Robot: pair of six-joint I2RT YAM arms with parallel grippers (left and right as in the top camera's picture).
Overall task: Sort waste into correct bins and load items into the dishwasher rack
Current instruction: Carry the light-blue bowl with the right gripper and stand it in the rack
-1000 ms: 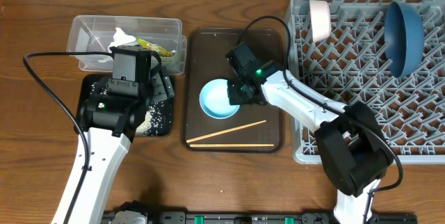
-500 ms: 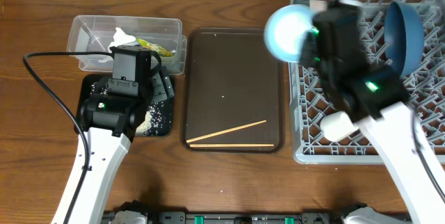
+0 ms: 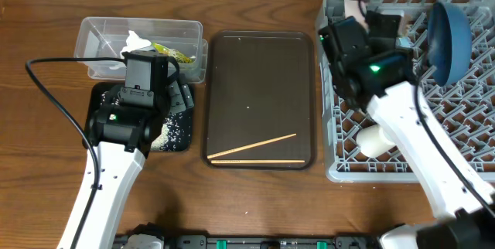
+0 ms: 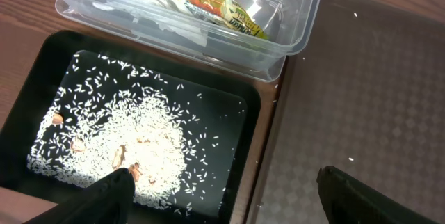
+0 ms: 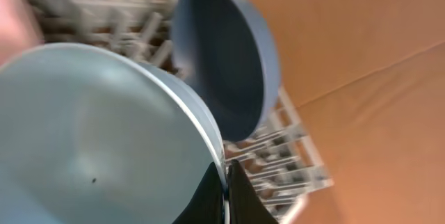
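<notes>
Right claw (image 5: 224, 190) pinched shut on the rim of the light-blue bowl (image 5: 104, 133), over the rack (image 3: 472, 121), close beside the upright blue plate (image 5: 229, 71); lowering carelessly could knock them together. Left claw (image 4: 222, 197) gapes empty above the black tray (image 4: 240, 123).

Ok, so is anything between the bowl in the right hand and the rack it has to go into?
Only the dark blue plate, standing on edge in the dishwasher rack close beside the light-blue bowl that the right hand grips by its rim. Nothing else visible blocks it, but the spot directly below is hidden from overhead.
</notes>
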